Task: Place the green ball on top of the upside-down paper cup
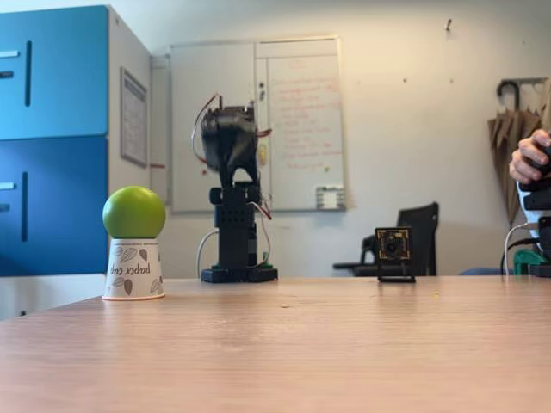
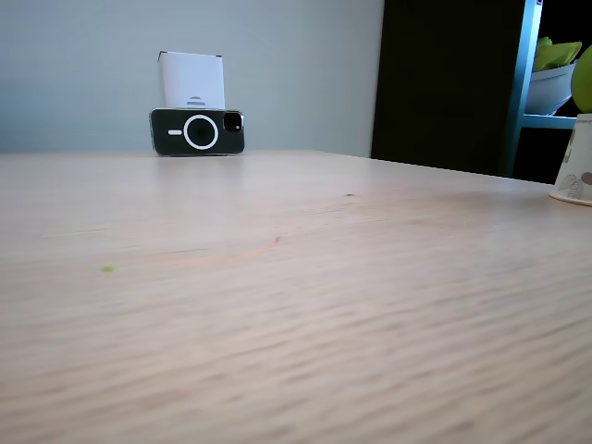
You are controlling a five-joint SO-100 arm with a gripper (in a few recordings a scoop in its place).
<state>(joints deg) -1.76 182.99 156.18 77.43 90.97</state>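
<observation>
I work on a pale wood-grain table (image 1: 293, 344), its top bare but for a few specks. Taking the upside-down paper cup (image 1: 133, 269) as my landmark: it stands near the table's left edge in a fixed view, wide rolled rim down on the wood, and the green ball (image 1: 134, 212) sits right on its upturned base, touching nothing else. Behind the cup rises a blue cabinet (image 1: 53, 138) with two doors, and to the right of that a whiteboard (image 1: 258, 125) on the grey wall carries faint red writing I cannot read. My arm (image 1: 234, 194) stands well to the right of the cup at the table's far edge, folded upright; my gripper (image 1: 228, 138) is tucked up at the top, turned so that I cannot tell whether my fingers are apart or together. Farther right of the cup a small black camera (image 1: 393, 252) sits on its stand.

The cup holds nothing I can see, being inverted. Its side is printed with grey-green leaves and the words "paper cup", upside down.

In the other fixed view the cup (image 2: 577, 176) shows at the right edge, and far left of it a dark phone (image 2: 197, 131) leans on a white box (image 2: 191, 80).
</observation>
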